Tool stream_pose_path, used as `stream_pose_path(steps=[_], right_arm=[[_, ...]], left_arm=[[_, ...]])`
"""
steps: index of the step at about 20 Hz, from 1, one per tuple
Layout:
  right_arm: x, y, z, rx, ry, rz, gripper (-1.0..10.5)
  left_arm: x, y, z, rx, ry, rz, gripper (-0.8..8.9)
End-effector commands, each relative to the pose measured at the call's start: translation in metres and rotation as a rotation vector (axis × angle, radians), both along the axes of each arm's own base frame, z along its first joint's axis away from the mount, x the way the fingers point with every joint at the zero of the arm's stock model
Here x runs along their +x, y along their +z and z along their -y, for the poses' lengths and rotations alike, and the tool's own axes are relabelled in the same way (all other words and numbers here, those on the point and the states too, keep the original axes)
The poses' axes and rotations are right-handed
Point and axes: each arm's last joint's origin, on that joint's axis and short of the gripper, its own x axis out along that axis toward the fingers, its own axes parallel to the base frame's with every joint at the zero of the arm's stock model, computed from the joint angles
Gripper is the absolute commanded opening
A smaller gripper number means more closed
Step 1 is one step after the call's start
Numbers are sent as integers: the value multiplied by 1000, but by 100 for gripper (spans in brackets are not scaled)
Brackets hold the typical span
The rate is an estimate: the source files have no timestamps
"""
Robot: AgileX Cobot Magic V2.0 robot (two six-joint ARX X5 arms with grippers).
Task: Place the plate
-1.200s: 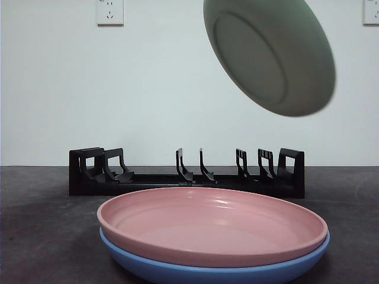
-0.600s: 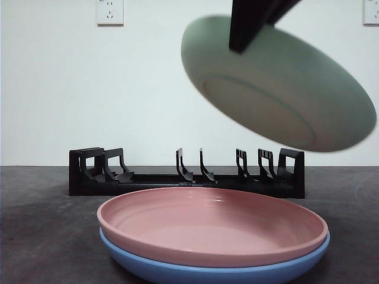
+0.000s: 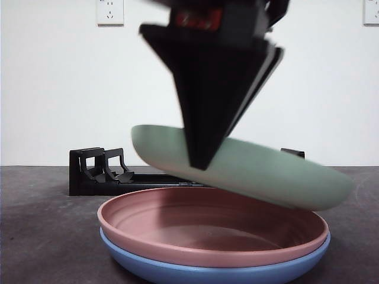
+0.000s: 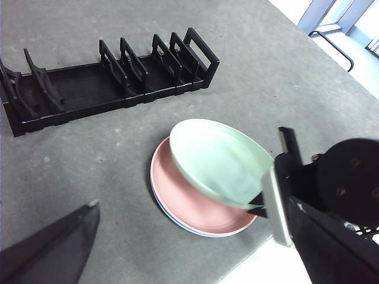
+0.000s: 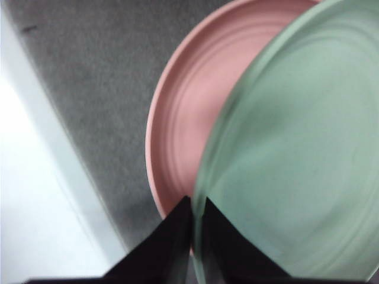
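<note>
A pale green plate (image 3: 266, 171) hangs tilted just above a pink plate (image 3: 177, 236), which lies stacked on a blue plate (image 3: 177, 269) at the table's front. My right gripper (image 3: 201, 163) comes down from above, large and dark, shut on the green plate's near rim. The right wrist view shows its jaws (image 5: 194, 207) pinching the green plate (image 5: 296, 148) over the pink plate (image 5: 189, 106). From the left wrist view, the green plate (image 4: 216, 157) covers most of the pink plate (image 4: 177, 195). My left gripper (image 4: 190, 203) waits high above, open and empty.
A long black dish rack (image 3: 95, 171) with upright dividers stands behind the stacked plates, its slots unfilled (image 4: 106, 89). The grey table's near edge (image 5: 65, 177) runs close to the plates. Wall sockets (image 3: 109, 12) are on the white wall.
The green plate has come down and to the left, flattening from steeply tilted to gently tilted just over the pink plate. The right gripper has dropped into the front view.
</note>
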Motion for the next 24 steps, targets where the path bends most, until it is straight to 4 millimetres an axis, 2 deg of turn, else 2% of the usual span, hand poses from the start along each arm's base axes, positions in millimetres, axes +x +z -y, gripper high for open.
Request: stream_pose_path(steps=[1, 8, 11, 15, 19, 21, 24], right_arm=[[-5, -3, -11, 17, 30, 16, 6], [-8, -24, -22, -59, 22, 47, 6], [-8, -26, -24, -59, 18, 51, 8], [-11, -26, -25, -44, 3, 47, 173], [-13, -22, -25, -27, -9, 41, 282], [-14, -16, -21, -11, -19, 23, 333], [-17, 7, -15, 70, -39, -27, 415]], left_arm=[[-1, 6, -1, -17, -3, 23, 497], [-1, 6, -1, -15, -4, 25, 497], [-1, 6, -1, -14, -4, 25, 497], [-1, 6, -1, -14, -4, 25, 497], [-1, 6, -1, -15, -4, 25, 497], [-1, 6, -1, -15, -4, 25, 497], [-1, 6, -1, -14, -4, 26, 497]])
